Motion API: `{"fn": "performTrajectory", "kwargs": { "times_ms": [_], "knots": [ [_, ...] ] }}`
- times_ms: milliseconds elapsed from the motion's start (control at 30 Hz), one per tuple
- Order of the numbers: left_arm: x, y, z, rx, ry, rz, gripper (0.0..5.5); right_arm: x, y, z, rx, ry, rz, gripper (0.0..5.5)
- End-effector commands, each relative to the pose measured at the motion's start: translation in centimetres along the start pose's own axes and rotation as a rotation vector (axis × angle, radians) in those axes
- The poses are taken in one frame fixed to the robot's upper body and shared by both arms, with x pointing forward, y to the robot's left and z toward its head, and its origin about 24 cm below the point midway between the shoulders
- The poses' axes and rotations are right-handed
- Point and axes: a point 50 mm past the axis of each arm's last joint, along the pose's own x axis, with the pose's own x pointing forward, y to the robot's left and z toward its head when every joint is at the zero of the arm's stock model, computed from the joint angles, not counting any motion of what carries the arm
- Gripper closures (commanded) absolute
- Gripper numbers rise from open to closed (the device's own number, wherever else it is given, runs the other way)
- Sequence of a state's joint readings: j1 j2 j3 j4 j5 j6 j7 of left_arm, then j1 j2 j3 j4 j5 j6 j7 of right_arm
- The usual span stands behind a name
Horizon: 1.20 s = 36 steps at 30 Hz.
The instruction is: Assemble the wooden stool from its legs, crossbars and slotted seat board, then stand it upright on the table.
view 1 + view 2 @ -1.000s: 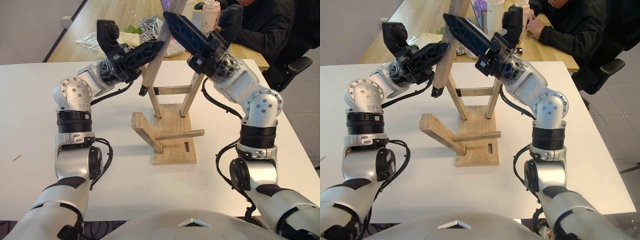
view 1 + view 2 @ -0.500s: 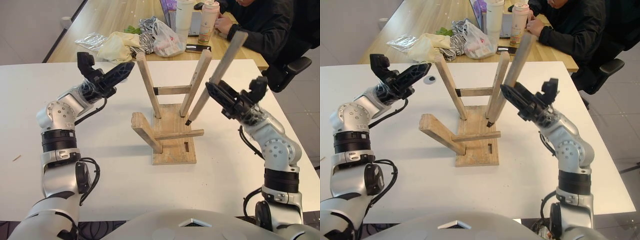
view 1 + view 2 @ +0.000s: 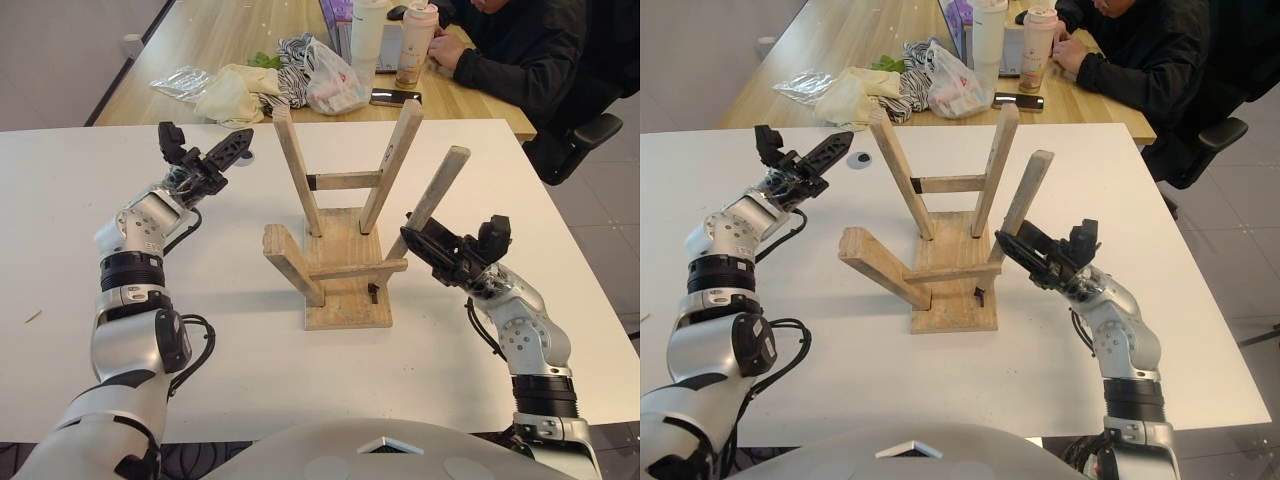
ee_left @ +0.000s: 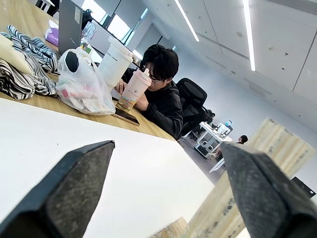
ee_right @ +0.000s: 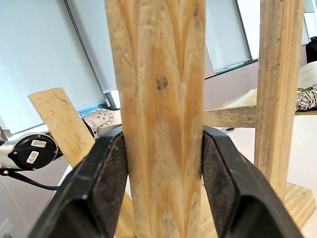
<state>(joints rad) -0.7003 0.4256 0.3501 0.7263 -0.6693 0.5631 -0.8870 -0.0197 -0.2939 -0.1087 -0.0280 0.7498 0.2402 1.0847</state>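
Left eye view: leg (image 3: 437, 186) lower, nearer seat

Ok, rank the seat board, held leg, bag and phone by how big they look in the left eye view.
1. seat board, largest.
2-3. leg and bag: about alike, and the bag sits farther off, so unranked.
4. phone, smallest.

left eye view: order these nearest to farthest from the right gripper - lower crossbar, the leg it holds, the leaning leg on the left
1. held leg, clamped in the right gripper.
2. lower crossbar, just left of it, over the seat board.
3. leaning leg, at the board's left edge.
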Motion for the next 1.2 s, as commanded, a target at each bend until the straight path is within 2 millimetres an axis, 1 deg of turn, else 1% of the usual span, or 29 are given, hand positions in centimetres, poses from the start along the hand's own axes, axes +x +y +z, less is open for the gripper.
{"fn": "performTrajectory", "kwargs": {
  "times_ms": [33,100,167,267,367,433,500,600,700,767,900,1000,1067,1100,1200],
  "knots": [
    [-0.2,0.3,0.0,0.010,-0.002,0.025,1.58,-1.9,0.9,-2.1,0.060,0.186,0.032,3.49],
    [-0.3,0.5,-0.1,0.012,-0.002,0.039,1.58,-1.9,1.9,-2.0,0.107,0.193,0.086,3.49],
    [-0.4,0.6,-0.3,0.013,0.000,0.045,1.58,-2.1,2.4,-2.0,0.109,0.222,0.108,3.49],
    [-0.7,0.7,-0.4,0.009,-0.001,0.051,1.58,-2.7,1.7,-2.2,0.036,0.293,0.078,3.49],
    [-0.9,0.9,-0.5,0.010,-0.004,0.064,1.58,-3.1,0.7,-2.0,-0.071,0.416,0.062,3.49],
    [-1.0,0.9,-0.5,0.011,-0.012,0.075,1.58,-2.7,0.5,-1.3,-0.145,0.487,0.074,3.49],
    [-1.3,1.0,-0.8,0.008,-0.018,0.086,1.58,-1.9,0.9,-0.5,-0.202,0.538,0.108,3.49],
    [-1.9,1.1,-1.7,0.015,-0.003,0.104,1.58,-0.8,1.7,0.6,-0.269,0.630,0.142,3.49],
    [-2.3,0.7,-2.7,0.041,0.025,0.103,1.58,0.3,1.7,1.6,-0.291,0.727,0.111,3.49],
    [-2.5,0.4,-3.2,0.047,0.024,0.105,1.58,0.9,1.5,2.2,-0.298,0.805,0.060,3.49],
    [-2.8,0.0,-3.9,0.040,0.005,0.115,1.58,1.2,1.7,2.7,-0.337,0.940,0.052,3.49],
    [-3.2,-0.1,-4.0,0.036,-0.004,0.121,1.58,1.1,1.8,2.6,-0.388,0.997,0.046,3.50],
    [-3.2,-0.6,-3.8,0.042,-0.016,0.110,1.58,1.0,2.0,2.4,-0.410,1.023,0.047,3.50],
    [-3.0,-1.2,-3.4,0.060,-0.023,0.086,1.58,1.1,2.1,2.3,-0.409,1.025,0.045,3.50],
    [-2.1,-3.8,-1.5,0.169,-0.037,-0.019,1.58,1.1,1.7,2.2,-0.389,1.008,0.010,3.50]
  ]
}}
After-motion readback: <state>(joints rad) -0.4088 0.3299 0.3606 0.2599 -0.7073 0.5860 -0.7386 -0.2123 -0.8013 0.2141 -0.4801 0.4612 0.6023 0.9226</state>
